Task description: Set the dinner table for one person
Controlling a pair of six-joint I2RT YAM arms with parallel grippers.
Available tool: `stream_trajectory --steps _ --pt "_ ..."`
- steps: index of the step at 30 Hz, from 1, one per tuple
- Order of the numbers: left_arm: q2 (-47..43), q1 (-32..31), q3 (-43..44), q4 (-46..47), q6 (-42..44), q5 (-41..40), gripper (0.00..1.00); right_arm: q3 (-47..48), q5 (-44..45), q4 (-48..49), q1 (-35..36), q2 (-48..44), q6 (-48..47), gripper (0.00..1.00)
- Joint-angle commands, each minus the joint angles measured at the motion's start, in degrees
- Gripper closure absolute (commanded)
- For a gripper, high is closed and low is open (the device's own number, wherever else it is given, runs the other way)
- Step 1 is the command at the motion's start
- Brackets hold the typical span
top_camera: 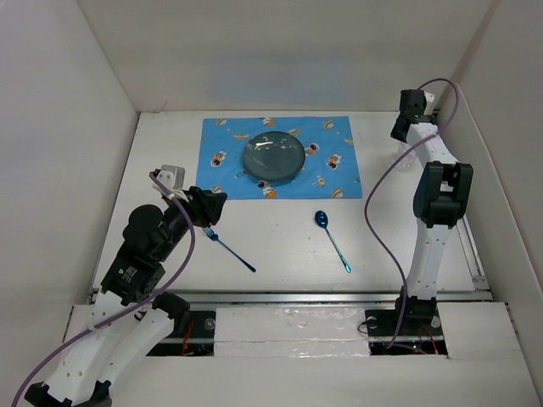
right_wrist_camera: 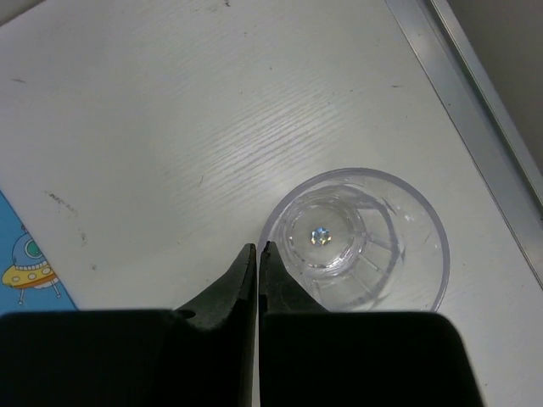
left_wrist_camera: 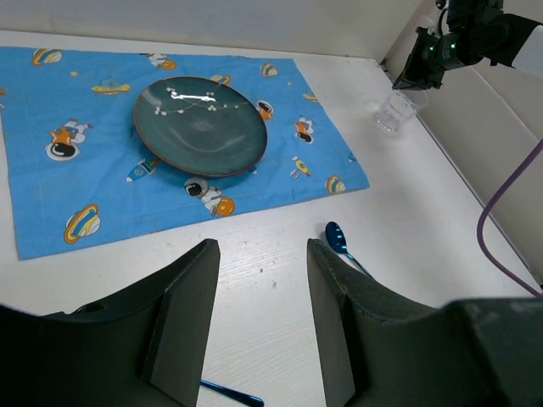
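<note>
The dinner table (top_camera: 280,246) is a white tabletop. A blue cartoon placemat (top_camera: 339,178) lies at its far middle with a dark teal plate (top_camera: 274,158) on it. A blue spoon (top_camera: 331,237) and a blue fork (top_camera: 229,248) lie on bare table in front of the mat. My left gripper (top_camera: 212,208) is open and empty, high over the fork's tines; the fork's handle (left_wrist_camera: 229,392) shows under the fingers. My right gripper (right_wrist_camera: 257,248) is shut on the left rim of a clear glass (right_wrist_camera: 355,242), which is upright at the far right.
White walls close in the table on the left, back and right. A metal rail (right_wrist_camera: 475,93) runs along the table's right edge just past the glass. The right arm's purple cable (top_camera: 382,182) hangs over the right side.
</note>
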Motion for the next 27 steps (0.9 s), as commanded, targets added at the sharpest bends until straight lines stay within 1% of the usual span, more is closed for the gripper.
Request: stream_trajectory --steps 1,3,4,6,7,8,11,17,18,21,23,27 --pt "0.92 -0.27 1.01 1.76 0.38 -0.11 0.58 1.2 0.02 3.62 2.22 -5.39 -1.83 1.0" --pt "1.1 -0.27 1.01 2.11 0.38 0.24 0.58 1.81 -1.21 5.57 5.11 -6.91 -3.67 1.0" --pt "1.19 -0.27 1.01 2.28 0.38 0.16 0.58 6.08 -1.39 4.27 6.17 -6.65 -4.38 1.0" --pt "1.89 -0.27 1.37 2.03 0.47 -0.37 0.58 12.33 -3.23 2.07 7.93 -2.88 -6.39 1.0" --pt "1.89 -0.27 1.37 2.02 0.47 -0.55 0.58 18.8 -3.67 -0.11 9.51 -1.13 -6.75 1.0" --pt "1.98 -0.27 1.28 1.93 0.56 -0.64 0.58 21.74 -4.2 -1.0 10.13 2.37 -7.02 1.0" --pt "1.8 -0.27 1.19 2.29 0.64 -1.51 0.58 28.25 -6.67 -1.11 11.98 6.26 -7.64 1.0" --pt "3.12 -0.27 1.28 2.11 0.73 -1.69 0.58 32.92 -8.86 3.38 13.74 12.86 -7.99 1.0" --pt "3.38 0.25 1.28 2.11 0.73 -1.26 0.58 35.45 -9.39 3.64 14.27 14.78 -8.25 1.0" --pt "3.47 0.96 1.28 2.46 0.82 -0.81 0.58 38.9 -9.83 4.52 14.79 17.16 -9.04 1.0" --pt "3.47 1.57 1.28 2.37 0.73 -0.72 0.58 38.99 -9.74 6.89 14.8 18.48 -9.39 1.0" --pt "3.74 2.11 1.37 2.64 0.82 -0.37 0.58 40.05 -8.6 7.68 15.33 20.68 -9.66 1.0"
